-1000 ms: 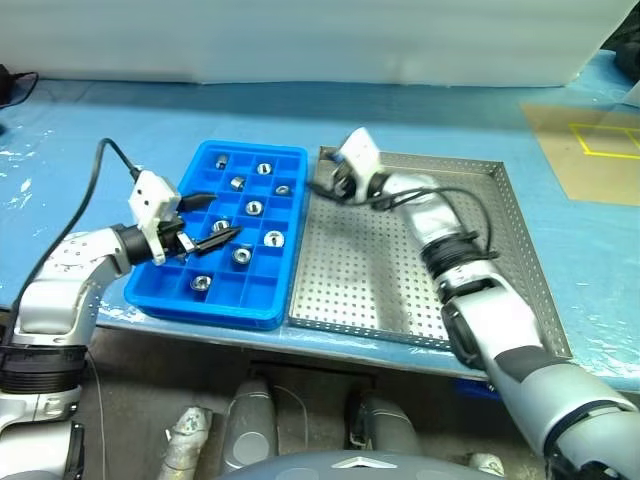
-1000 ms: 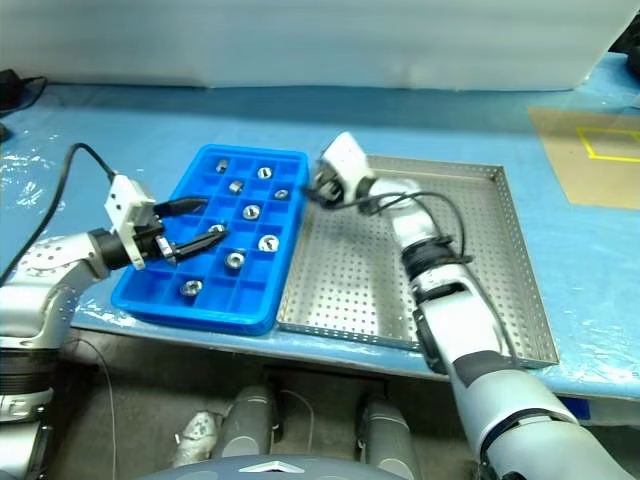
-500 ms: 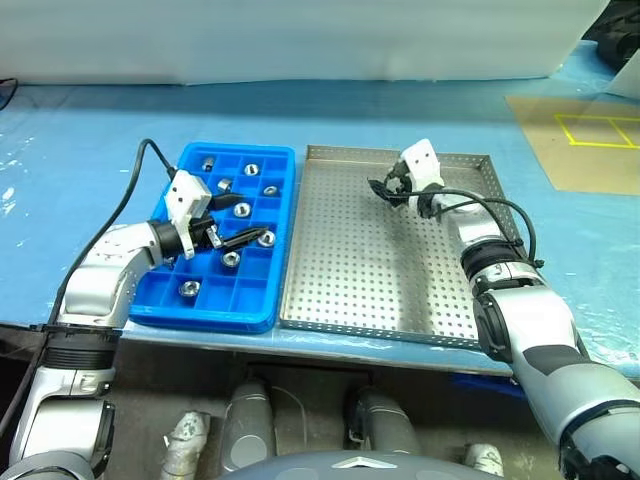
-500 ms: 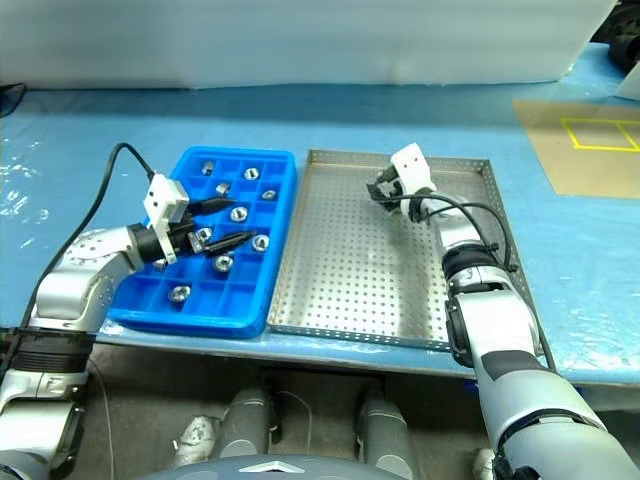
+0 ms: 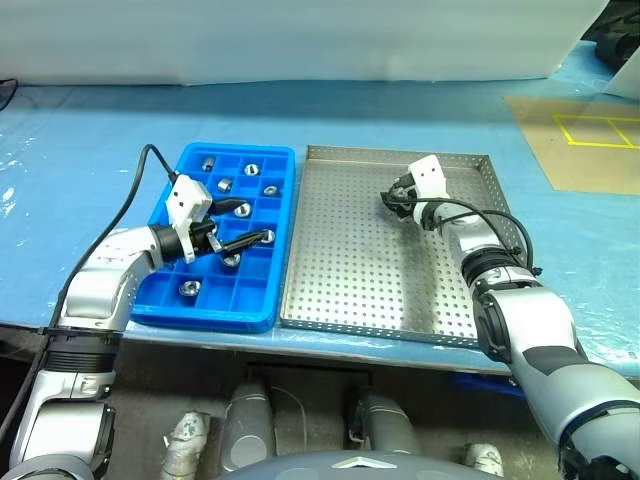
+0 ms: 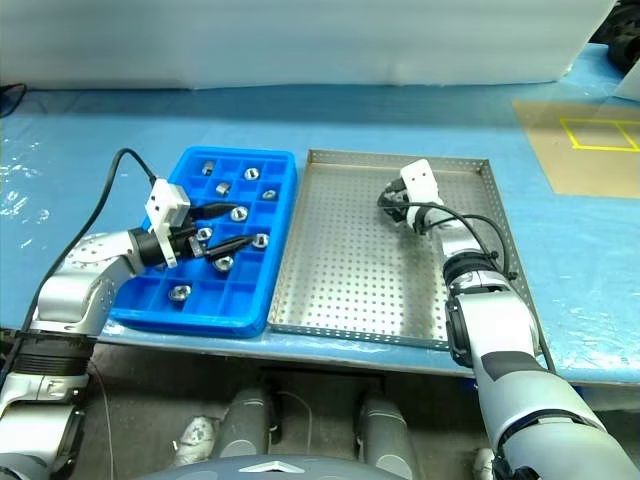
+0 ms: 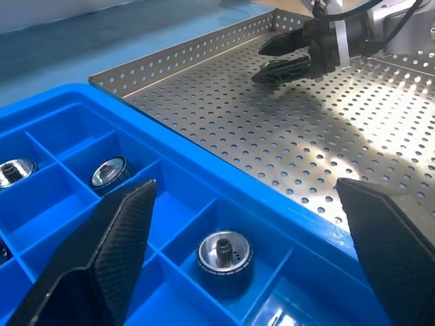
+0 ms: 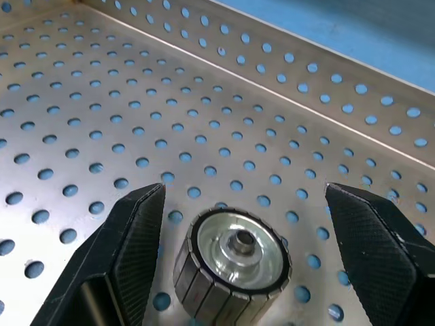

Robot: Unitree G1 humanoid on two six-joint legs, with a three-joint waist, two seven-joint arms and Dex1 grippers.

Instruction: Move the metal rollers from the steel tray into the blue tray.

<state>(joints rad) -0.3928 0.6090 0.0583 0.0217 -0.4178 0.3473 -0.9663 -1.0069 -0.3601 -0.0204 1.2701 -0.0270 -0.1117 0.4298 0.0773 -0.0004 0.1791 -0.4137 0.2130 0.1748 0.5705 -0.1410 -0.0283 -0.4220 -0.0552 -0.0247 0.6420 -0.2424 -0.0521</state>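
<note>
The right hand (image 8: 234, 224) sits low over the steel tray (image 5: 370, 270), over its far half, fingers spread wide with one metal roller (image 8: 234, 261) standing between them, untouched on the perforated floor. The left hand (image 5: 235, 226) hovers over the middle of the blue tray (image 5: 160, 308), fingers apart and empty. Other metal rollers (image 6: 222, 263) sit singly in the blue tray's compartments.
</note>
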